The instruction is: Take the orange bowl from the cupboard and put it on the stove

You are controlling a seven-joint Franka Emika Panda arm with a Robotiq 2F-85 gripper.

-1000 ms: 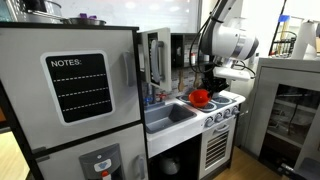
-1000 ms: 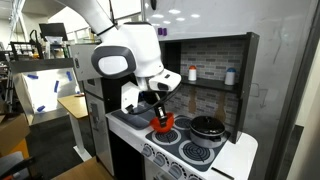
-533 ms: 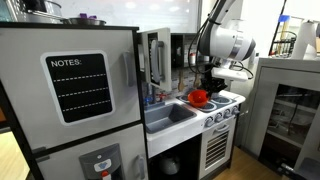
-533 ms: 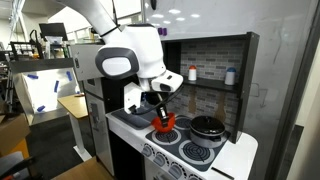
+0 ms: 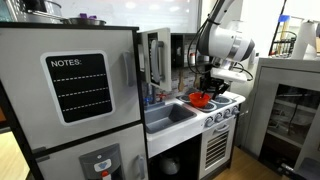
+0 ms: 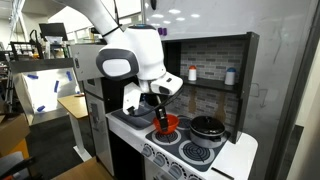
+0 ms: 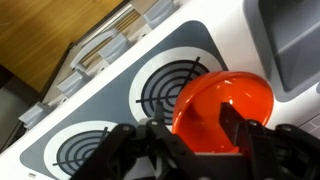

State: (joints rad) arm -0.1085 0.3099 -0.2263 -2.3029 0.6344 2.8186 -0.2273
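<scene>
Letting go of the near rim of a small round red-orange plastic bowl (image 7: pixel 225 100): black two-finger pincer (image 7: pixel 200 140), one finger inside the bowl, the other outside, in the wrist view. Bowl resting just under and ahead of the fingertips, mouth up, partly on the front burner of the white toy cooktop (image 7: pixel 100 100) by its sink-side edge; same placing in both exterior views (image 5: pixel 200 99) (image 6: pixel 167 124). Round, so no long axis to line up. Clear of the dark-interior upper cupboard (image 6: pixel 215 70) and of the round black pot (image 6: pixel 208 127) at the opposite back corner. Grey plastic sink basin (image 5: pixel 165 118) just past the cooktop's edge. Contact between bowl base and cooktop: made. Likely next: fingers fully apart, then straight up; target directly beneath, no sideways travel needed.
</scene>
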